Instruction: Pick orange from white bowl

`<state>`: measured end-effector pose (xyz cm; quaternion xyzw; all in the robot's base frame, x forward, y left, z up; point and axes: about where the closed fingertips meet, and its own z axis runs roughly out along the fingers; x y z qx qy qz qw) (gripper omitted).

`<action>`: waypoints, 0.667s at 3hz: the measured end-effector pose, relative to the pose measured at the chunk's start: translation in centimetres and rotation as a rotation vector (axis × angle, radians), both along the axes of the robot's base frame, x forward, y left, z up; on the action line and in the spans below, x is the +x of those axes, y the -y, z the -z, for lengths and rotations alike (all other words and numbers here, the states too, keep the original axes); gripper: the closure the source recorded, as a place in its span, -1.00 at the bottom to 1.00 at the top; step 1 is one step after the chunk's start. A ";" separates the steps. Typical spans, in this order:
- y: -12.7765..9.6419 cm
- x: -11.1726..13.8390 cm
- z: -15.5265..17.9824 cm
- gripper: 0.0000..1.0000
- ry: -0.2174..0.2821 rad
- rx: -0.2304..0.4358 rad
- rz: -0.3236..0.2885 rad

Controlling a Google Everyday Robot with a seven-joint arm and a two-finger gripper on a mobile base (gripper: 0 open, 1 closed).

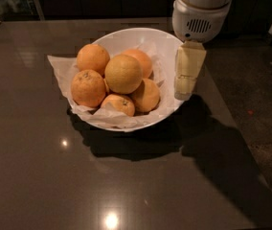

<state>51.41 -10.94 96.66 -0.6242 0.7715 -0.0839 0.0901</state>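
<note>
My pale yellowish two-finger gripper [185,91] hangs tip-down at the right side of the wide, glossy white bowl [126,33], overlapping its rim from this angle, under the white vented housing of my wrist [200,14]. In the bowl, on crinkled white paper [59,67], the largest, pale yellowish-orange round fruit [123,74] sits on top of the heap, apart from my gripper. Deeper-orange smaller oranges surround it: one at the back left [93,58], a speckled one at the left [87,88], one behind [142,61], two in front [118,103] [146,96]. The bowl stands on a dark, glossy tabletop [45,176].
</note>
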 end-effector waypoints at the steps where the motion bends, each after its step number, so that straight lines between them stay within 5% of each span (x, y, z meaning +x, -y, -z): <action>1: -0.7 0.4 0.7 -1.00 0.003 -0.015 -0.020; 2: -1.2 0.1 0.2 -1.00 0.029 0.009 -0.049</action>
